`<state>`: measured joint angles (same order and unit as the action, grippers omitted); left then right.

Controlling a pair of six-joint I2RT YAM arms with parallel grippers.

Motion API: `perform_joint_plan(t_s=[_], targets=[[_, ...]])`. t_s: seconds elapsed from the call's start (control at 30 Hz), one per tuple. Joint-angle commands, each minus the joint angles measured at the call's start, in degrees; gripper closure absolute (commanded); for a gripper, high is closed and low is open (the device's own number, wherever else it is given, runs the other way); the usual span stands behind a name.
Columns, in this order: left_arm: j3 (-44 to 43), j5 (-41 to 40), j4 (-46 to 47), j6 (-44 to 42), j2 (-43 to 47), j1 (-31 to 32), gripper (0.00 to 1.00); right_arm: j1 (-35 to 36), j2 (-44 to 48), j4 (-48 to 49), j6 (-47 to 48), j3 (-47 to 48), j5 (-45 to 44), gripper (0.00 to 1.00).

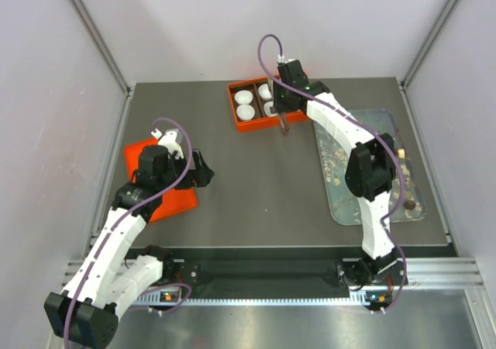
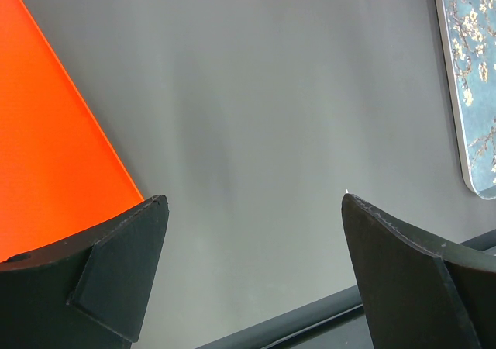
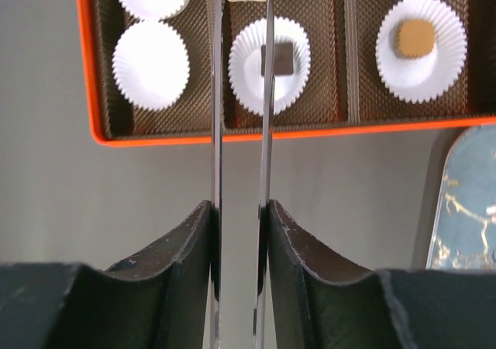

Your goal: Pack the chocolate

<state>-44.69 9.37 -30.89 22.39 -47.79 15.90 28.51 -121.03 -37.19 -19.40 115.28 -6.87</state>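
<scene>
Shiny metal tongs (image 3: 218, 93) are pinched in the right gripper (image 3: 239, 206). A square dark chocolate (image 3: 284, 57) and a square tan chocolate (image 3: 415, 37) are sat in fluted paper cups (image 3: 152, 63), boxed in orange; the left gripper (image 2: 252, 209) is held wide apart.

Counts: 1 orange box (image 3: 91, 93), 3 compartments (image 3: 310, 108), 6 white paper cups (image 3: 151, 63) showing. Chocolates (image 3: 415, 39): 2 in cups, at least 2 on the 1 tray (image 1: 387, 124). 1 orange lid (image 1: 174, 202). 1 tweezers (image 3: 217, 132).
</scene>
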Motion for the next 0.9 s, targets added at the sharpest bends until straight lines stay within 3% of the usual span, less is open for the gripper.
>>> perform_joint_plan(t_s=[0.0,0.87], targets=[[0.1,-0.2,1.5,-0.5,0.1,0.0,0.02,0.5,-0.5,8.2,3.1,3.8,-1.6,0.69],[0.1,-0.8,1.4,-0.4,-1.0,0.0,0.02,0.5,-11.0,19.3,6.6,4.3,-3.1,0.64]])
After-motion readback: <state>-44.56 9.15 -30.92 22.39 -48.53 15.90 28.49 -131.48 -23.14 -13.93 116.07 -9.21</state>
